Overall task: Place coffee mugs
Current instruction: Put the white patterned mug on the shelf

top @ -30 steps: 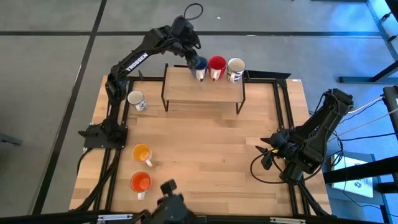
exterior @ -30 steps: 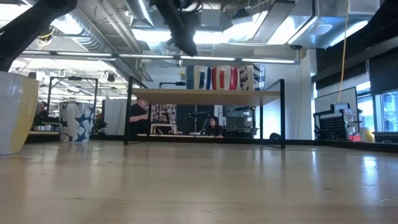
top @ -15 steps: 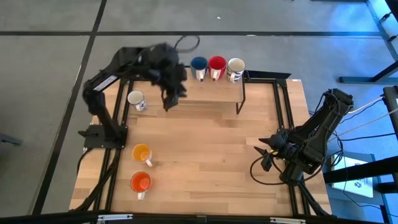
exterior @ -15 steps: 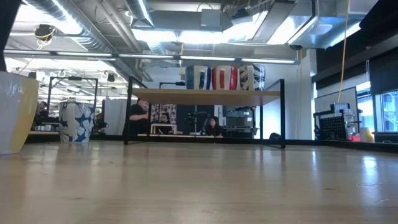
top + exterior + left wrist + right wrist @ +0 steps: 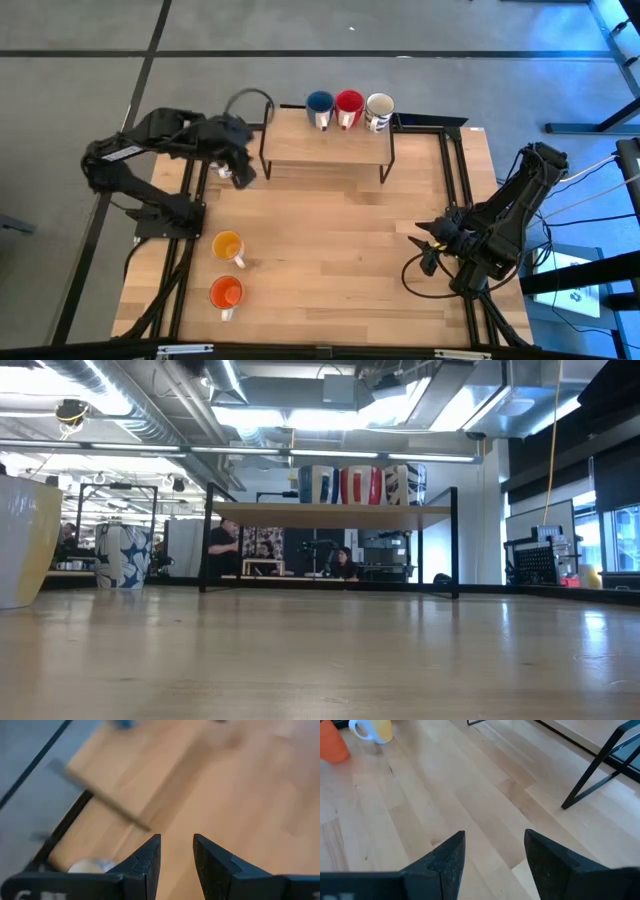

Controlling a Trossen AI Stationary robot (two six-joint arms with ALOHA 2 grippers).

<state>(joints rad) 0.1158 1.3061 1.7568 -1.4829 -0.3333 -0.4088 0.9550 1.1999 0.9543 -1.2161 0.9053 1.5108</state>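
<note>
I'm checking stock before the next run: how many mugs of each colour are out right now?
Blue mug: 1
Red mug: 1
White mugs, one on the shelf, one mostly hidden under the left tool: 2
Yellow-orange mug: 1
Orange mug: 1
Total: 6

The left gripper (image 5: 243, 174), which a second earlier was at the blue mug (image 5: 319, 104) on the raised shelf (image 5: 330, 148), swung away empty with its fingers parted and arrived above what appeared to be the white mug (image 5: 90, 866), now mostly hidden beneath it.
</note>
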